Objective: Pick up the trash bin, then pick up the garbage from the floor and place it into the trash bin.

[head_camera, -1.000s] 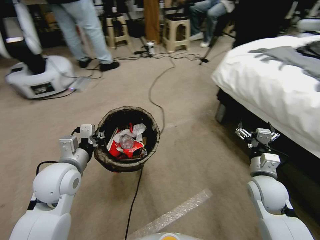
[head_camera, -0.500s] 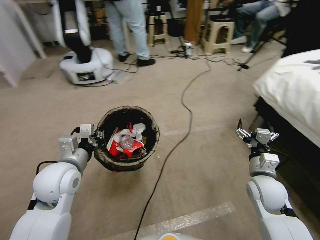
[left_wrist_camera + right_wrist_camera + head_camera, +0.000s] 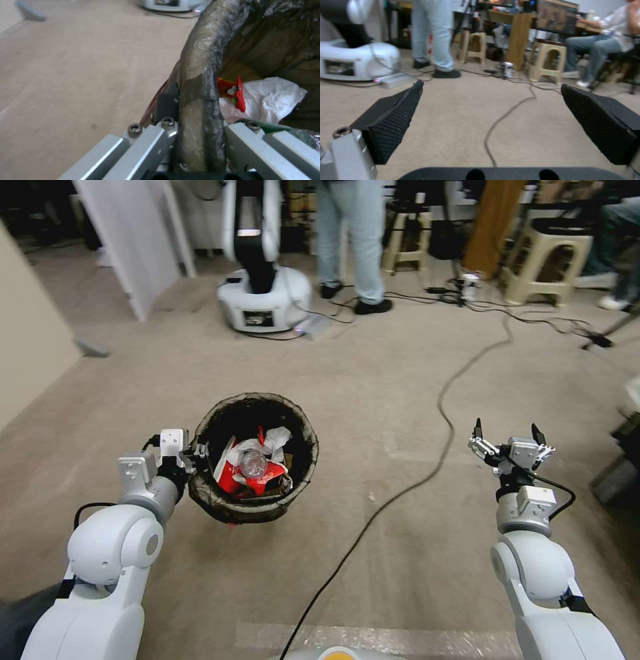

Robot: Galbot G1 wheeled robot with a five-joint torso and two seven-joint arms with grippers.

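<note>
Head view has the left hand (image 3: pixel 190 459) clamped on the trash bin (image 3: pixel 253 457) rim — carried clear of the floor (image 3: pixel 373 380), garbage (image 3: pixel 257 463) inside; right hand (image 3: pixel 508 439) spread wide, empty, ready.

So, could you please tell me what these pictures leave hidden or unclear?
- Lower garbage in the trash bin: head view, covered by the top pieces.
- Bin's underside: head view, hidden by its own body.
- Left end effector fingertips: left wrist view, hidden behind the rim they clamp.
- Floor under the bin: hidden.
</note>
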